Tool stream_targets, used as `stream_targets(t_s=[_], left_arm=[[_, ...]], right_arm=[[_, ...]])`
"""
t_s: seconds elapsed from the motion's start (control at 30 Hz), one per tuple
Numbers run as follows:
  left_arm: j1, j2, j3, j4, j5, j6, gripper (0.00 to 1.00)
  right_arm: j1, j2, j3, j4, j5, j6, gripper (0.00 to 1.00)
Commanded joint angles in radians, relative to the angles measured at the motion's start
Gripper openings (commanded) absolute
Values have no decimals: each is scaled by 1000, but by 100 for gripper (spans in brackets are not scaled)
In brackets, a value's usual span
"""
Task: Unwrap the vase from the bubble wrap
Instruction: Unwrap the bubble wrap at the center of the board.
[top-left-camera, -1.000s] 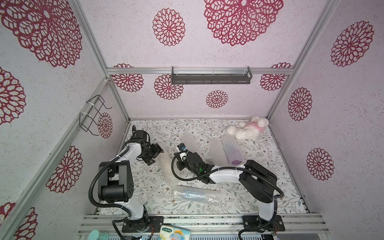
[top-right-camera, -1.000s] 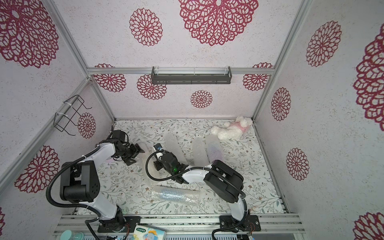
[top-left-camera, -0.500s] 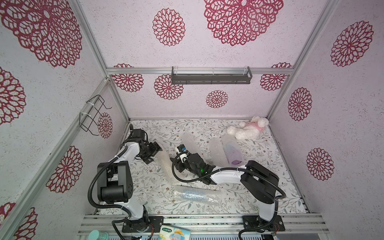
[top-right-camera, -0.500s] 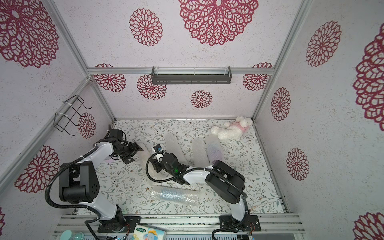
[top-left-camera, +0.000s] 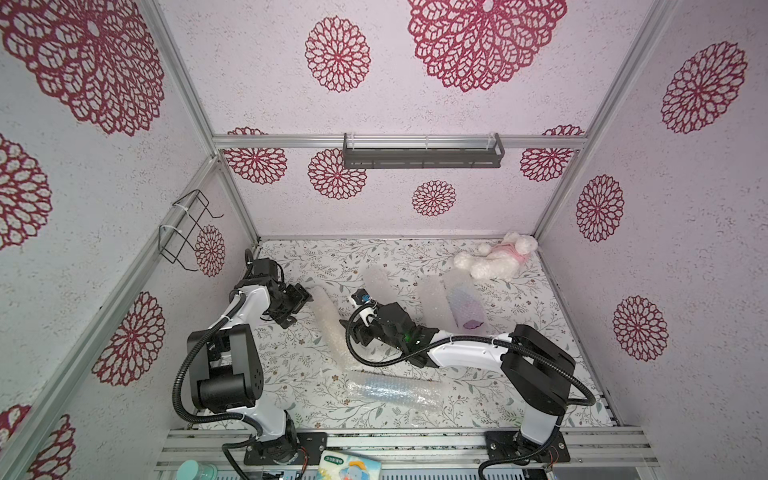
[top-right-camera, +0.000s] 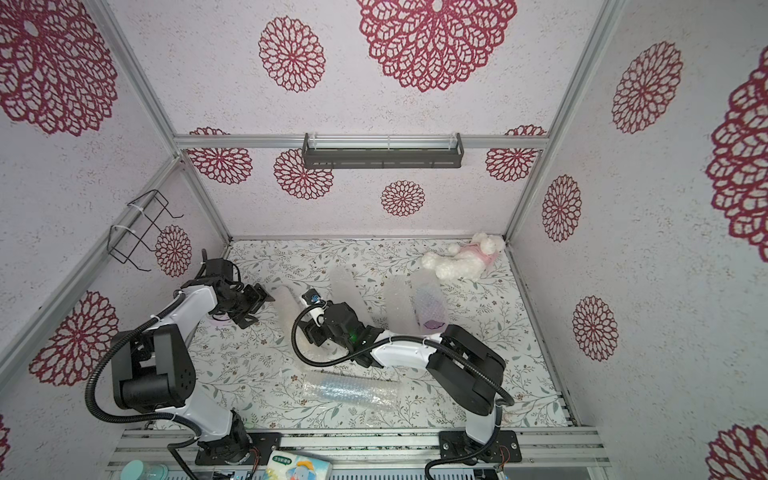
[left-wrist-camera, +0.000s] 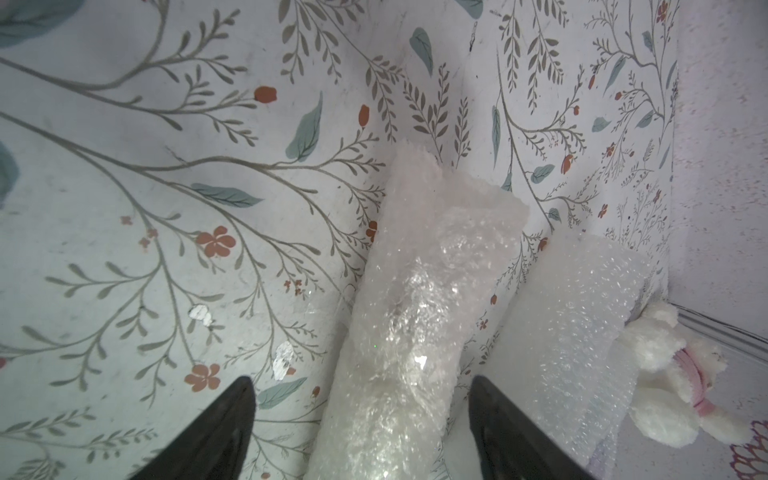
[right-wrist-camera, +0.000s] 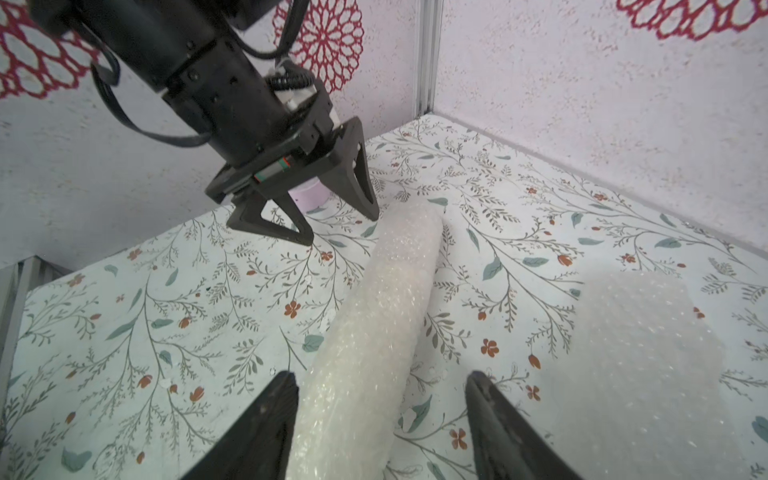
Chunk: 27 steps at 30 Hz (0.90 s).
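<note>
- The bubble wrap is a long white roll. It lies flat on the table, a bit toward 9 o'clock from the middle.
- The left claw hangs at 9 o'clock from the roll's far end. Its fingers are spread wide and hold nothing.
- The right claw is at 3 o'clock from the roll. It is spread wide too, and the roll lies below its fingers. They do not pinch it.
- What is inside the roll cannot be seen.
- A second roll lies at 6 o'clock.
- A soft toy lies at 1 o'clock.
</note>
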Motion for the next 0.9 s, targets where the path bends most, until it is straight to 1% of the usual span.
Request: stream_targets(t_s=[0.0, 0.1, 0.13, 0.2, 0.37, 0.53, 0.73, 0.83, 0.87], left_arm=[[5, -5, 7, 12, 2, 7, 79], [9, -5, -3, 32, 28, 8, 75], [10, -4, -4, 38, 36, 9, 74], [12, -3, 2, 40, 47, 16, 70], [17, -12, 3, 20, 34, 22, 67], [17, -19, 7, 5, 18, 34, 69], [20, -19, 12, 20, 31, 22, 71], [21, -26, 11, 19, 30, 22, 72], [21, -30, 9, 19, 28, 23, 72]], right_arm=[[24, -12, 6, -34, 22, -25, 67], [40, -19, -12, -41, 33, -12, 67], [46, -19, -13, -47, 42, -17, 67], [60, -23, -17, -52, 72, -43, 67], [63, 2, 53, -157, 99, -83, 67], [70, 40, 86, -216, 111, -5, 67], [111, 96, 177, -319, 172, 112, 67], [127, 122, 189, -324, 200, 145, 70], [149, 133, 200, -329, 195, 156, 72]])
